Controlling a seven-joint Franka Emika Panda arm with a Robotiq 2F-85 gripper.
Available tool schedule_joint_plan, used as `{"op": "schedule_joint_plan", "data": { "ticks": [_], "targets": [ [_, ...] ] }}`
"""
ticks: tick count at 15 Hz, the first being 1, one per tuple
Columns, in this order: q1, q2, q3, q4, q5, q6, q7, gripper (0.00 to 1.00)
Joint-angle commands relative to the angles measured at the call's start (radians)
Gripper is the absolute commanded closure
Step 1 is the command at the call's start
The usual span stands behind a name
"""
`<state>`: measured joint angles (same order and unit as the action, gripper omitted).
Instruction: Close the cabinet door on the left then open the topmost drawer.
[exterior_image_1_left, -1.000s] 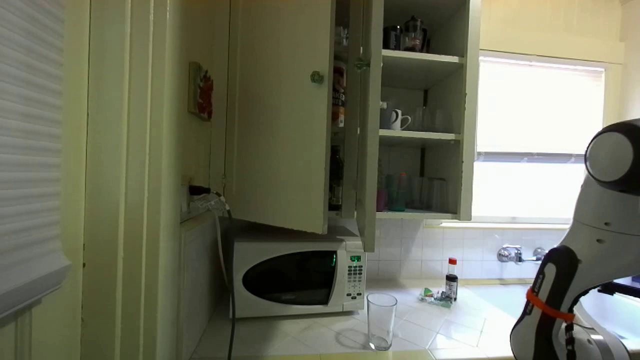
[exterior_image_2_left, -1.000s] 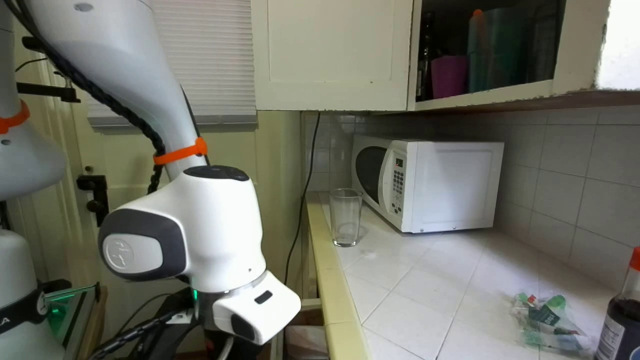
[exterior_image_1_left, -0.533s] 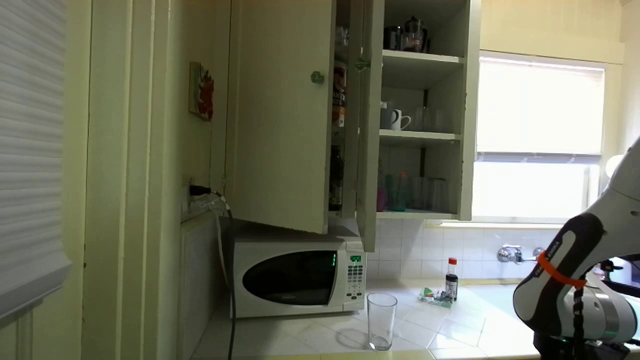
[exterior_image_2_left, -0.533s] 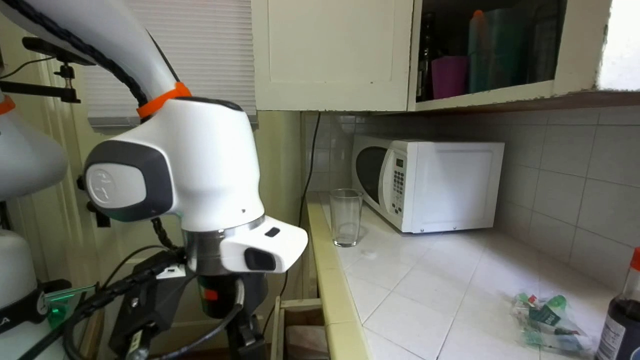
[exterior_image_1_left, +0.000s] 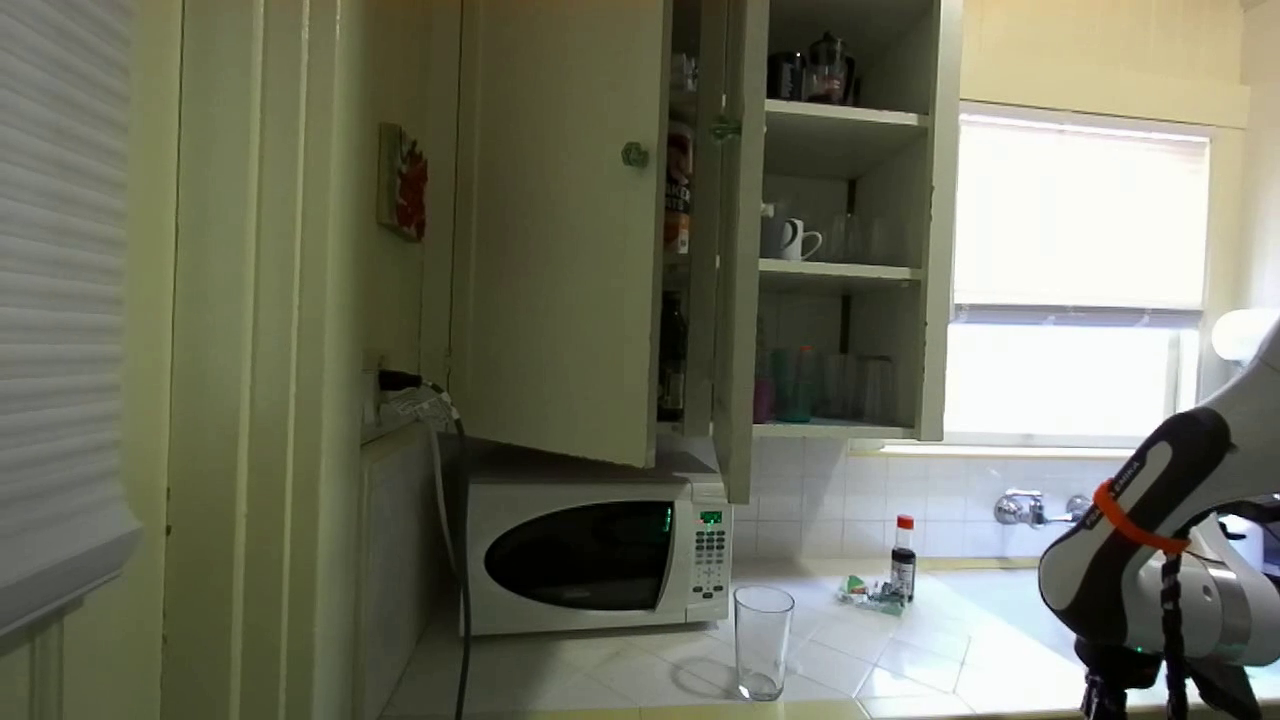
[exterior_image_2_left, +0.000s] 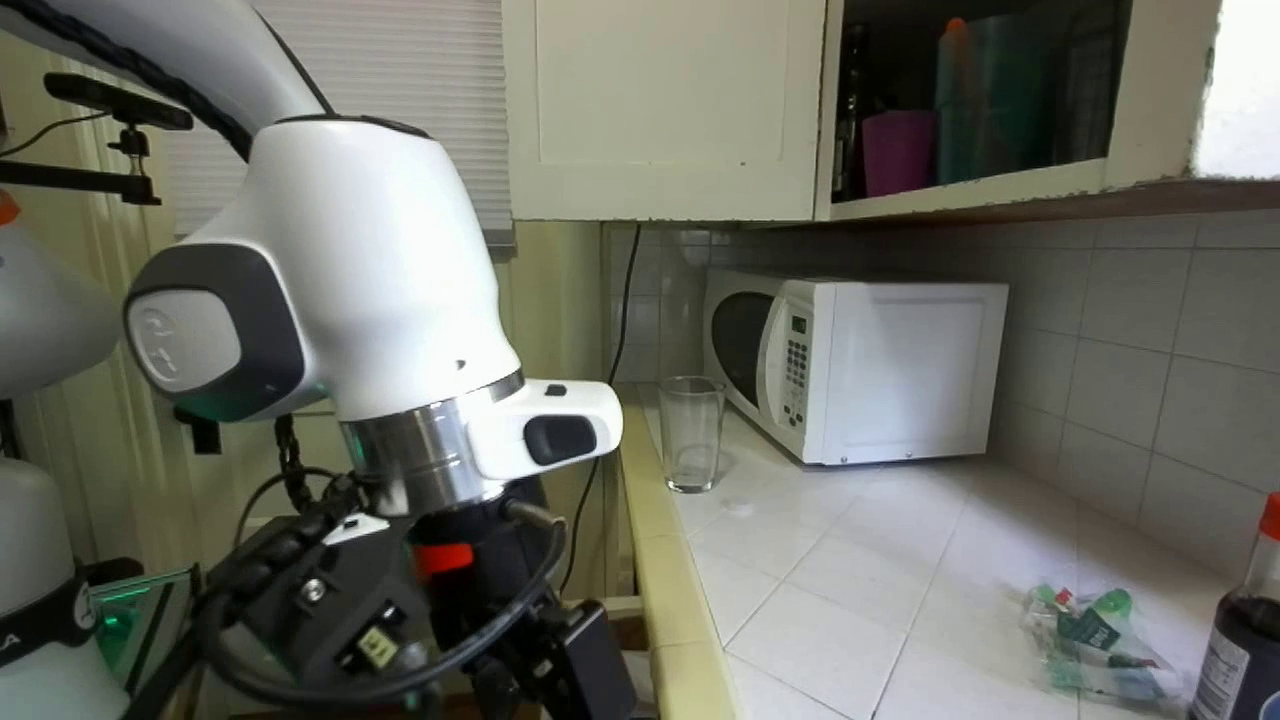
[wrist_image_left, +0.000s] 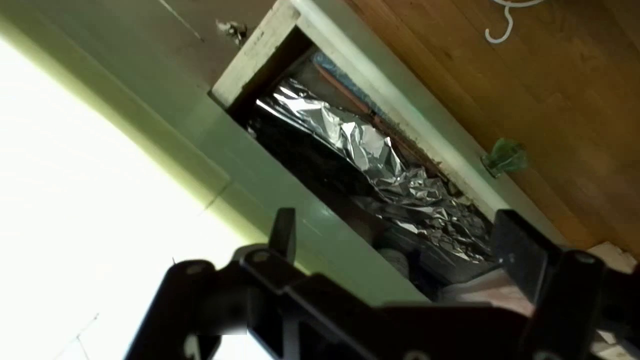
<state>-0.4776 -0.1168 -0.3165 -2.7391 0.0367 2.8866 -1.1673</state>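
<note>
The drawer sits open under the edge of the counter, with shiny, crumpled foil inside and a green knob on its front. The gripper points down toward it — its two fingers spread wide apart. In an exterior view, the left cabinet door hangs partly open over the white microwave, near a tall clear glass.

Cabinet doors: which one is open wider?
The right-hand door in an exterior view: it stands wide open, showing shelves and a white mug. The left-hand door is only partly open.
</note>
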Motion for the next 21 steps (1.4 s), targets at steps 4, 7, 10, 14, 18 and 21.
{"op": "schedule_joint_plan", "data": {
  "ticks": [4,7,10,14,18,21],
  "targets": [
    [0.038,-0.014,-0.009,-0.003,0.055,-0.001,-0.076,0.0],
    [0.055,-0.022,-0.013,-0.022,0.066,0.002,-0.137,0.0],
    [0.11,-0.013,-0.025,-0.004,0.119,-0.038,-0.3,0.0],
    [0.147,0.014,-0.029,-0.005,0.138,-0.099,-0.498,0.0],
    [0.164,0.076,-0.007,-0.012,0.123,-0.11,-0.625,0.0],
    [0.19,0.149,0.027,-0.013,0.157,-0.021,-0.624,0.0]
  ]
}}
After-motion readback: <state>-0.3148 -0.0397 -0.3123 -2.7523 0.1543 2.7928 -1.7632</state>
